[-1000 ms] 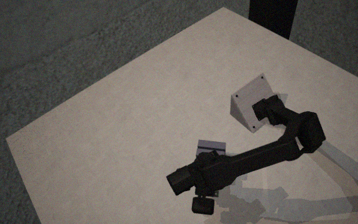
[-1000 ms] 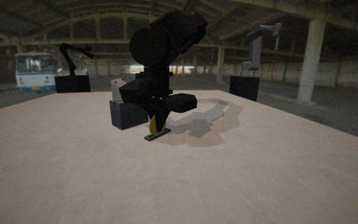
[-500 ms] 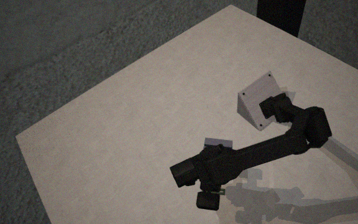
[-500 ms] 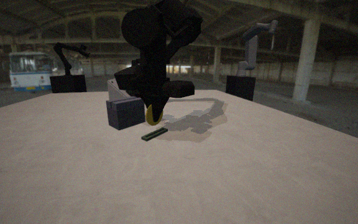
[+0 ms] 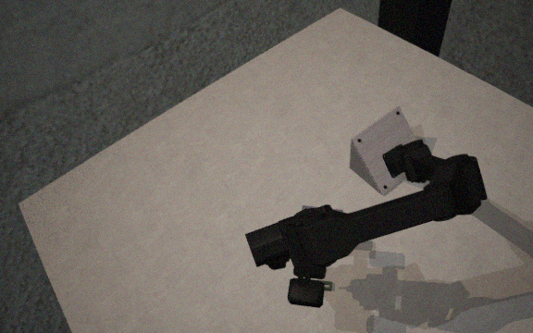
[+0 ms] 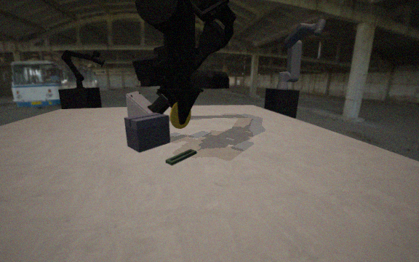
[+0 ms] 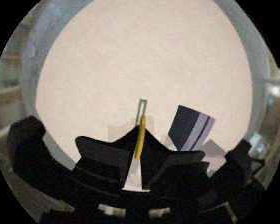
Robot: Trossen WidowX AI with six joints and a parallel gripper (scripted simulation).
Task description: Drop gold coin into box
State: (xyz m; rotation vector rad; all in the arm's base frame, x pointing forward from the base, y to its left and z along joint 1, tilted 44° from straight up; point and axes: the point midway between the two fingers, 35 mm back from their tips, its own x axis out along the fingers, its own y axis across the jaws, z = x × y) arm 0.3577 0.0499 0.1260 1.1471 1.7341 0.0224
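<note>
Grey box (image 6: 147, 131) is sitting on the left of the group on the pale worktop (image 6: 86, 204), its lid facing up, a light grey slanted mount (image 6: 137, 103) standing just behind it. In the wrist view the box (image 7: 188, 128) is showing to the right of the fingers, its pale lid edge visible; slot itself too small to make out. From the top view the box is mostly hidden under the arm, only a sliver (image 5: 310, 208) peeking out.

Just right of the box the end effector (image 6: 181, 116) is hanging above the worktop, clenched on the gold coin (image 6: 177, 116). Coin is standing on edge between the fingers, lower rim poking out below them, off the worktop, near the box's upper right corner but apart from it. Wrist view is showing the coin (image 7: 140, 137) edge-on as a thin yellow line between the dark fingers.

Further right and nearer the viewer, the dark-green holder (image 6: 181, 156) is lying flat on the worktop, nothing standing in it, well below the coin. In the wrist view the holder (image 7: 143, 107) is appearing just past the coin's tip. Arm shadows are spreading across the worktop to the right of the holder.
</note>
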